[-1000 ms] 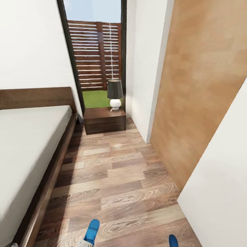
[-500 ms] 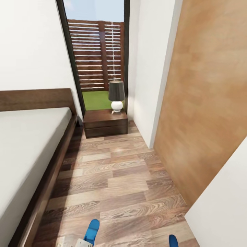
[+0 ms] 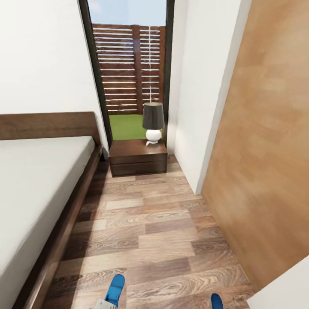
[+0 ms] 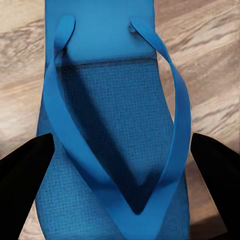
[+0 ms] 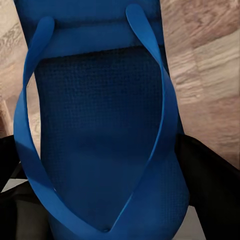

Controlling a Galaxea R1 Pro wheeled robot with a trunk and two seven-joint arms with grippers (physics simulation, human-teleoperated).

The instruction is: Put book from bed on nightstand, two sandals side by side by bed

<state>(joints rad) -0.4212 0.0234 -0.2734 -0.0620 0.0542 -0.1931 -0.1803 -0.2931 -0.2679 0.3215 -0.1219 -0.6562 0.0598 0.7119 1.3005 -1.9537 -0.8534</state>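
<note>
One blue sandal [image 4: 115,115] lies strap side up between the black fingers [image 4: 22,170] of my left gripper [image 4: 120,160], which is shut on it. My right gripper [image 5: 107,165] is shut on the other blue sandal [image 5: 100,125]. In the head view both sandals poke up at the lower edge, the left one [image 3: 115,289] and the right one [image 3: 216,301], above the plank floor. The bed [image 3: 34,180] with its off-white mattress runs along the left. The dark nightstand [image 3: 138,156] stands beyond it by the headboard. The book is out of view.
A black-shaded lamp [image 3: 153,122] stands on the nightstand, in front of a tall window onto grass and a slatted fence. A white wall corner [image 3: 201,128] and a light wooden panel [image 3: 266,150] close the right side, leaving a floor aisle [image 3: 150,227] beside the bed.
The whole head view has shifted, so the camera moved: nightstand and lamp now sit further right in the picture. Both sandals keep their place at its lower edge, carried along.
</note>
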